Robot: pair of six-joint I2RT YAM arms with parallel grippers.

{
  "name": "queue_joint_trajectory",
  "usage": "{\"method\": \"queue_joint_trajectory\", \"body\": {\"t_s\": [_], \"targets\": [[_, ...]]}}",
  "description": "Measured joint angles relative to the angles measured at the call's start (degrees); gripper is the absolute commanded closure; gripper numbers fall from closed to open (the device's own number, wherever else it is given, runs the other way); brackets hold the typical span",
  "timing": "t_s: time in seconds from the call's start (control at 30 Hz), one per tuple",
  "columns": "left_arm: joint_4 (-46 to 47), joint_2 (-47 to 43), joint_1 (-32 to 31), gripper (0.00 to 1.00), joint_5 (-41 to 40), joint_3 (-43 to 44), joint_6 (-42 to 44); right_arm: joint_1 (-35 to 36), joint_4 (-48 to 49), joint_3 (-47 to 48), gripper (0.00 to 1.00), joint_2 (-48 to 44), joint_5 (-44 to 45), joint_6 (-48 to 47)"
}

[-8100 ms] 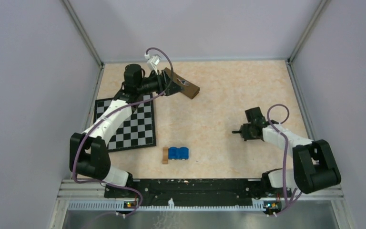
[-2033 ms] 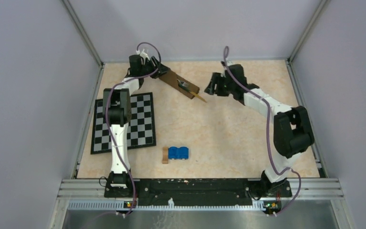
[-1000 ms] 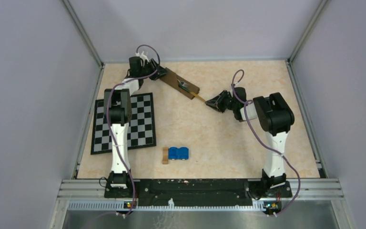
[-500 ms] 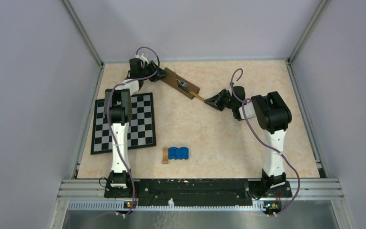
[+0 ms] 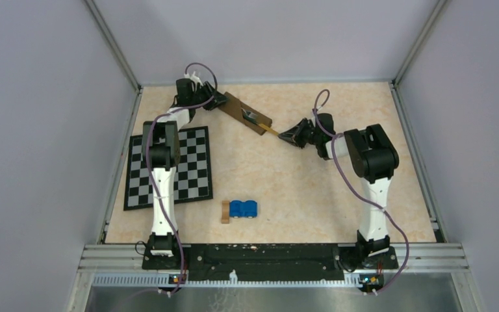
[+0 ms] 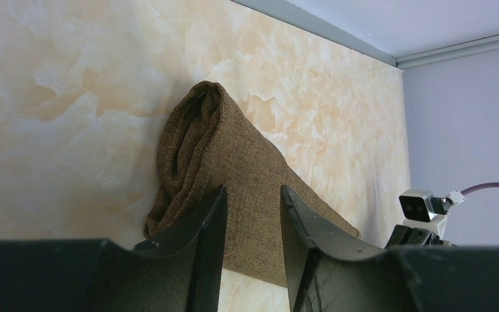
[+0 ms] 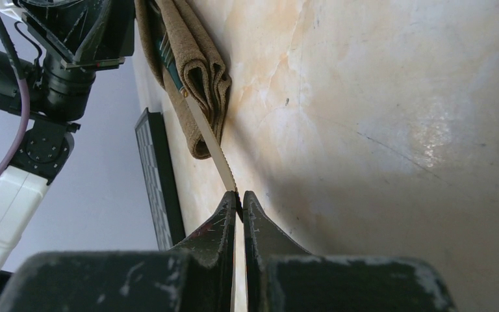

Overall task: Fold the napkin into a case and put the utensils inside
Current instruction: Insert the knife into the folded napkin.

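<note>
Left gripper [image 6: 252, 190] sits at the far left corner of the marbled table [image 5: 312, 188], its fingers partly open at the left end of the case [image 5: 247, 116], with brown cloth filling the gap between them. Nearer the front, beside that arm, lies a black-and-white checkered mat [image 5: 188, 175]. The case is a long, narrow strip of dark brown fabric with rolled, layered edges, lying flat and running diagonally from the far left toward the table's middle. Near its right end a small dark, glinting utensil [image 5: 251, 117] shows against the cloth; it is too small to name. From the open right end sticks out a thin tan knife [image 7: 211, 149] with a serrated edge. Part of it is tucked between the layers and the rest lies bare on the table. The right gripper [image 7: 239, 195] is closed tight on the knife's outer tip, low over the table, just right of the case. At the front middle, well apart from all this, sit a blue object [image 5: 243, 208] and a small tan wooden block [image 5: 225, 212], touching each other. Judged from this, the folding is done and the task is late — what seems left is sliding the knife fully inside and letting go.
</note>
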Motion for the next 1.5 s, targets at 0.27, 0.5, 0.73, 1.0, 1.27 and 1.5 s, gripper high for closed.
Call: {"method": "queue_joint_trajectory", "body": {"t_s": [0.27,0.5,0.73,1.0,1.27,1.5], "targets": [[1.3,0.0,0.0,0.60,-0.1,1.2,-1.3,0.9,-3.6,2.0,1.00,-0.3,1.2,-1.1],[1.2,0.8,0.0,0.62,-1.0,1.2,-0.9,2.6,-7.2,5.5,1.00,-0.3,2.6,-2.6],[0.7,2.3,0.0,0.65,-1.4,1.6,-0.3,4.2,-10.3,8.8,1.00,-0.3,3.7,-3.3],[0.6,2.3,0.0,0.66,-1.4,1.6,-0.2,6.2,-11.9,13.8,1.00,0.3,4.9,-2.5],[0.6,2.3,0.1,0.64,-1.4,1.6,-0.1,7.9,-11.6,14.6,1.00,1.5,6.6,-0.1],[1.8,2.2,1.0,0.59,-0.1,0.9,-1.1,8.8,-9.5,11.9,1.00,1.5,8.7,2.4]]}}
